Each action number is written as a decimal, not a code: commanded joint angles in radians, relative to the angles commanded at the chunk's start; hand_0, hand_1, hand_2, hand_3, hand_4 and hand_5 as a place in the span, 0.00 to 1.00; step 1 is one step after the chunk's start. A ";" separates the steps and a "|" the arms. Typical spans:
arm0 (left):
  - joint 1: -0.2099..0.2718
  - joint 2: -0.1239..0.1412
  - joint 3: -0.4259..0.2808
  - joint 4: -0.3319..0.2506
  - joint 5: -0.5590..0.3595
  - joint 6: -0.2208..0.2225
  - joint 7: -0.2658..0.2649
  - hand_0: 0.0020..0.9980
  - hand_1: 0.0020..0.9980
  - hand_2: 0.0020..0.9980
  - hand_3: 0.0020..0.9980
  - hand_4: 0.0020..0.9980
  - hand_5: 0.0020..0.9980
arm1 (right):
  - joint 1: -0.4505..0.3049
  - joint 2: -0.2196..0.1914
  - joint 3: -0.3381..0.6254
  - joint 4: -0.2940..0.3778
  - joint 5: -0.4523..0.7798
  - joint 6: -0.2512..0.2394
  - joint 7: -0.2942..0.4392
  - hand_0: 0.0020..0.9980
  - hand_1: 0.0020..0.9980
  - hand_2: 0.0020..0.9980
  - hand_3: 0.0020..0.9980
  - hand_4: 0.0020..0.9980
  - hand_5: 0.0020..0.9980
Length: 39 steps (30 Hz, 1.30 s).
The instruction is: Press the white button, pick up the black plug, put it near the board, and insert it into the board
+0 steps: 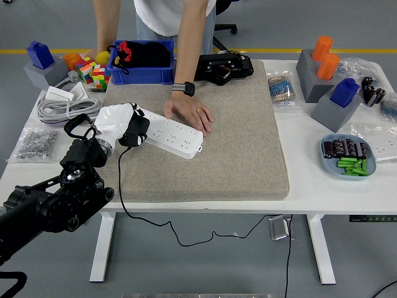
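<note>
A white power strip [173,135] lies at an angle on the grey felt mat [242,149]. My left hand [118,126], white-shelled on a black arm, is shut on the black plug [134,131] at the strip's left end. The plug's black cable [120,186] drops over the table's near edge. A person's hand [191,114], with a watch and a ring, presses flat on the strip's far right part and holds it down. I cannot make out the white button. My right hand is out of view.
Behind my left hand lie a coiled grey cable [65,107], a bag of screws [36,141], colour cubes [93,71] and a blue bin [141,62]. A black device [223,67] sits at the mat's far edge. Grey blocks, orange cylinders and a blue dish [348,156] crowd the right.
</note>
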 joint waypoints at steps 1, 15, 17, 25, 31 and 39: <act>0.001 -0.001 -0.002 -0.001 -0.001 0.001 -0.003 0.23 0.23 0.27 0.40 0.56 0.00 | 0.000 0.000 -0.001 0.000 0.000 0.000 0.000 0.77 0.64 0.65 0.61 0.66 0.42; 0.000 -0.004 -0.009 0.001 -0.043 0.008 -0.067 0.59 0.65 0.62 0.70 0.86 0.00 | 0.000 0.001 0.001 -0.001 0.000 0.000 0.000 0.77 0.64 0.65 0.61 0.66 0.42; 0.001 -0.005 -0.009 0.001 -0.042 0.013 -0.072 0.87 0.95 0.90 0.87 0.94 0.04 | 0.001 0.001 0.001 -0.001 0.000 0.000 0.000 0.77 0.64 0.65 0.61 0.66 0.42; 0.002 -0.004 -0.009 0.005 -0.047 0.015 -0.073 0.91 0.99 0.96 0.91 0.96 0.10 | 0.001 0.001 0.000 -0.001 0.000 0.001 0.000 0.77 0.64 0.65 0.61 0.66 0.42; 0.004 -0.003 -0.011 0.006 -0.052 0.015 -0.073 0.91 0.99 0.96 0.92 0.96 0.13 | 0.001 0.001 -0.002 -0.001 0.000 0.001 0.000 0.77 0.64 0.65 0.61 0.66 0.42; 0.012 -0.001 -0.024 -0.012 -0.080 0.025 -0.105 0.91 0.99 0.97 0.92 0.97 0.20 | 0.002 0.002 0.001 0.000 0.000 0.001 0.000 0.77 0.64 0.65 0.61 0.66 0.42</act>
